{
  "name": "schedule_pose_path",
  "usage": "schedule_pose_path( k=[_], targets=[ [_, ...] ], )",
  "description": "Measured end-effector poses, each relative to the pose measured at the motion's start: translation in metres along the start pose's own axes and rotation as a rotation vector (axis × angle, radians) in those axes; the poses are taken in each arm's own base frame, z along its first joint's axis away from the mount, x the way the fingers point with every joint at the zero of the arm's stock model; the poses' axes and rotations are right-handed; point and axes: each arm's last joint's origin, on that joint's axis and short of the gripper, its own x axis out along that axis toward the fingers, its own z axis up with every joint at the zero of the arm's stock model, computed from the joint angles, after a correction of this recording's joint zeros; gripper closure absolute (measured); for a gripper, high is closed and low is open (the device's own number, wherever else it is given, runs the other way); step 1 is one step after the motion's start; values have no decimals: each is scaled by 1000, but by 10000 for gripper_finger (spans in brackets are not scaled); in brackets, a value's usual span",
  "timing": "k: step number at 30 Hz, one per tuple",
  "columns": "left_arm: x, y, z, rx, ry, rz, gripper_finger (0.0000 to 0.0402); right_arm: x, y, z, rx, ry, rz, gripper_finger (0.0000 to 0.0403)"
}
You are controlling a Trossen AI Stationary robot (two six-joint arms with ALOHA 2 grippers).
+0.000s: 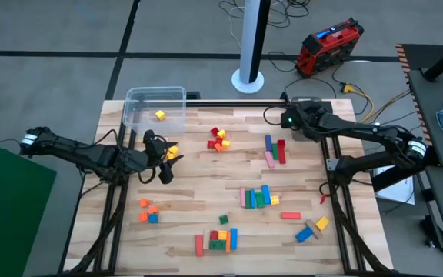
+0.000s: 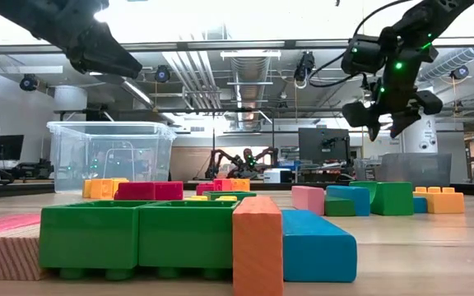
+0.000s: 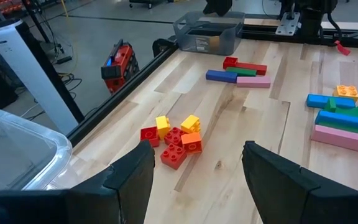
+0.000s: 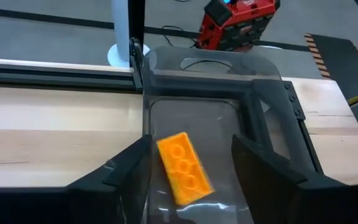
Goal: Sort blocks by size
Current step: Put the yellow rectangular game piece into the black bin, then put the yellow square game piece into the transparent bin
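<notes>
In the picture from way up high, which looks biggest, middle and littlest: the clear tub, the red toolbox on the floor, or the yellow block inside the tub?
1. The clear tub looks biggest.
2. The red toolbox looks a bit smaller, though it sits on the floor, farther from the camera, so that ranking is unsure.
3. The yellow block is clearly littlest.

Bare wood is left along the bench (image 1: 114, 231)'s left edge and across its middle, between the red and yellow cube cluster (image 1: 218, 139) and the row of bars (image 1: 257, 197) nearer the front. The far left corner is taken up by the clear tub (image 1: 155, 108), with the left hand (image 1: 164, 158) held open just in front of it. The far right corner is occupied by a smaller clear container (image 4: 216, 124) holding an orange block (image 4: 184, 167), above which the right hand (image 1: 289, 119) is held open. The front edge is crowded by scattered blocks (image 1: 220, 238).
</notes>
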Motion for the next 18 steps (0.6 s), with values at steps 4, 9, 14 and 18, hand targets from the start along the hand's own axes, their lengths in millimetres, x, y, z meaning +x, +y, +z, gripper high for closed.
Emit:
schedule_pose_path(
  k=[4,9,14,18],
  targets=[
    [0,0,0,-4,-1,0,183,-9,10,-3,-32,-27,67,212],
    [0,0,0,-6,-2,0,183,-26,28,-9,-103,-94,195,239],
    [0,0,0,-14,-2,0,183,-45,44,-17,-160,-136,338,266],
    [0,0,0,-21,-2,0,183,-56,53,-23,-199,-139,451,287]
  ],
)
